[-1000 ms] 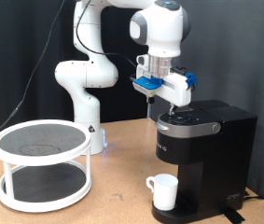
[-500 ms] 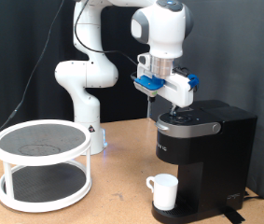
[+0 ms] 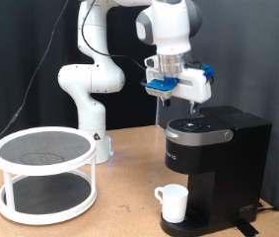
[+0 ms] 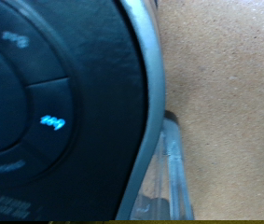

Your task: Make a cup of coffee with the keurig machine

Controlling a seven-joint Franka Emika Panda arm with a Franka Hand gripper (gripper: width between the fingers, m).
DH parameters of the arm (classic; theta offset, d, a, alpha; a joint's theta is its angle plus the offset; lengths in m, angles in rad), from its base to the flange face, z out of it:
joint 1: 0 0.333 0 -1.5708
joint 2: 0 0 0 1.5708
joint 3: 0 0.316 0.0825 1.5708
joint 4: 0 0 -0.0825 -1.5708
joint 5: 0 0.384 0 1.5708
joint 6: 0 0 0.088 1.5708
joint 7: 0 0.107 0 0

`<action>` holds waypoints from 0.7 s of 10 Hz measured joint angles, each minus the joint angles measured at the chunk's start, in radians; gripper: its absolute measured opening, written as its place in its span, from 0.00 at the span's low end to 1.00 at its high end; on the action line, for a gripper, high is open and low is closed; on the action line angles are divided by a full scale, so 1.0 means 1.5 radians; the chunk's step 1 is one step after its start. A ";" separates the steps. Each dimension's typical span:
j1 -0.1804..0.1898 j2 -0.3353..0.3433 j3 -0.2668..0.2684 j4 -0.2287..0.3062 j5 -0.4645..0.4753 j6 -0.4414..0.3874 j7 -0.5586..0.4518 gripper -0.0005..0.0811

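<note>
The black keurig machine (image 3: 214, 158) stands at the exterior view's right with its lid down. The white cup (image 3: 174, 202) sits on its drip base under the spout. My gripper (image 3: 194, 110) hangs just above the machine's round top, near the lid's front, its fingers wide open, holding nothing. The wrist view shows the machine's lid (image 4: 66, 93) close up, with a silver ring and blue lit buttons (image 4: 49, 122). A blurred grey shape near the frame's edge cannot be made out.
A white two-tier round rack (image 3: 45, 173) with dark mesh shelves stands at the exterior view's left on the brown table (image 3: 124, 212). The arm's white base (image 3: 90, 109) is behind it, by the wall.
My gripper has lifted a little off the machine's top and its wrist has turned toward the exterior view's right. The cup and the machine have not moved.
</note>
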 joint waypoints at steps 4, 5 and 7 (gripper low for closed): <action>-0.016 -0.054 -0.004 -0.004 0.002 0.034 0.067 0.91; -0.018 -0.063 -0.004 -0.011 0.001 0.044 0.079 0.91; -0.018 -0.061 -0.003 -0.010 0.003 0.039 0.073 0.91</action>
